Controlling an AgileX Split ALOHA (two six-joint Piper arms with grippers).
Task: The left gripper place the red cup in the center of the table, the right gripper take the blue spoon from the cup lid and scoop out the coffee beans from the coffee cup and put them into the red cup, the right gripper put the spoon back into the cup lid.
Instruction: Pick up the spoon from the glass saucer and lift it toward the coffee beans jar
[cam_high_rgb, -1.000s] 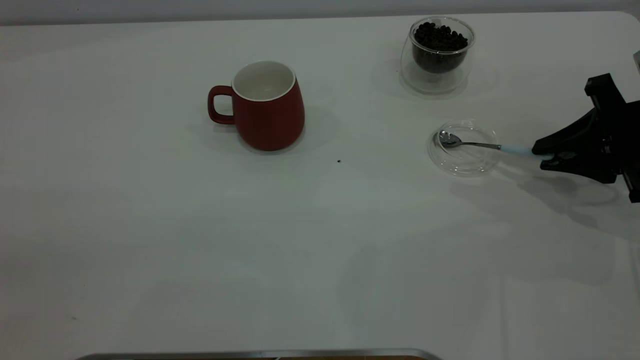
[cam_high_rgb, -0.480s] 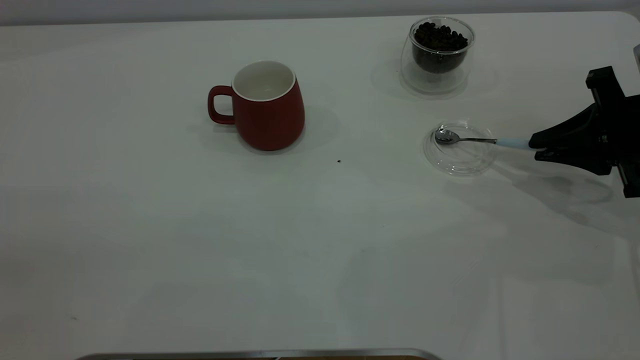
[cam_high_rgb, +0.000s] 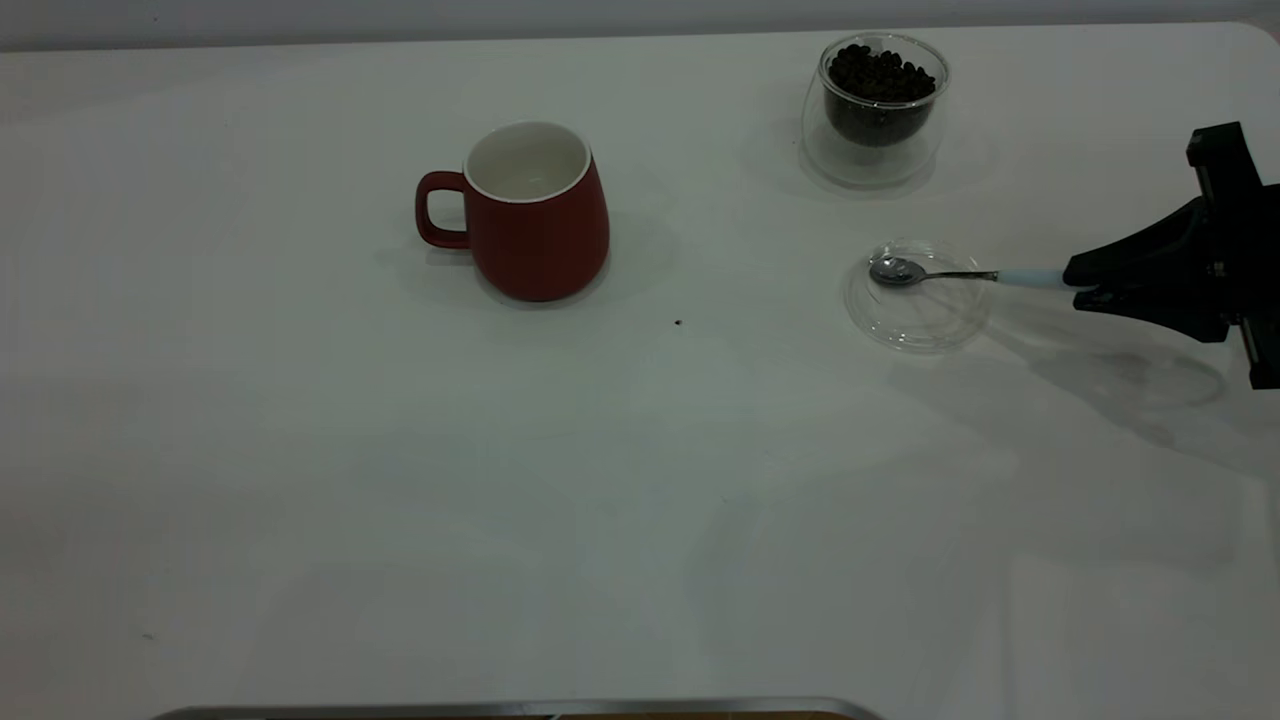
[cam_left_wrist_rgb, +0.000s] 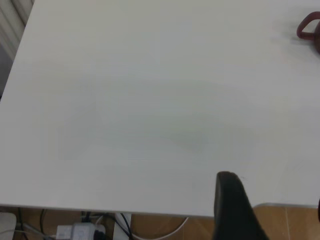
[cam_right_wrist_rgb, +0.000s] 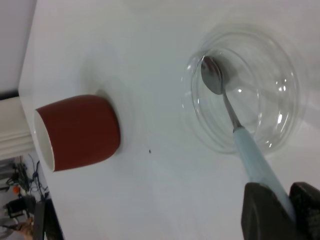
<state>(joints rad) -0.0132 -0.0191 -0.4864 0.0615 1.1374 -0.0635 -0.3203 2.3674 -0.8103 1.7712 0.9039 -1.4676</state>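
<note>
The red cup (cam_high_rgb: 535, 215) (cam_right_wrist_rgb: 80, 130) stands upright near the middle of the table (cam_high_rgb: 400, 500), handle to the left; its handle (cam_left_wrist_rgb: 309, 27) shows in the left wrist view. At the right, my right gripper (cam_high_rgb: 1075, 285) (cam_right_wrist_rgb: 285, 197) is shut on the pale handle of the blue spoon (cam_high_rgb: 1030, 278) (cam_right_wrist_rgb: 255, 155). The spoon's metal bowl (cam_high_rgb: 895, 271) (cam_right_wrist_rgb: 214, 77) lies over the far-left part of the clear cup lid (cam_high_rgb: 920, 315) (cam_right_wrist_rgb: 272, 90). Behind it, the glass coffee cup (cam_high_rgb: 875, 155) holds coffee beans (cam_high_rgb: 880, 75). My left gripper (cam_left_wrist_rgb: 272, 187) hangs open over the table's near edge, out of the exterior view.
A dark speck (cam_high_rgb: 678, 322) lies on the table between the red cup and the lid. A metal edge (cam_high_rgb: 500, 708) runs along the front. In the left wrist view, cables and a power strip (cam_left_wrist_rgb: 75, 231) show below the table's edge.
My right gripper has risen a little with the spoon's handle, so the spoon now slants up from its bowl to the gripper. The lid has shifted slightly to the left. The cups have not moved.
</note>
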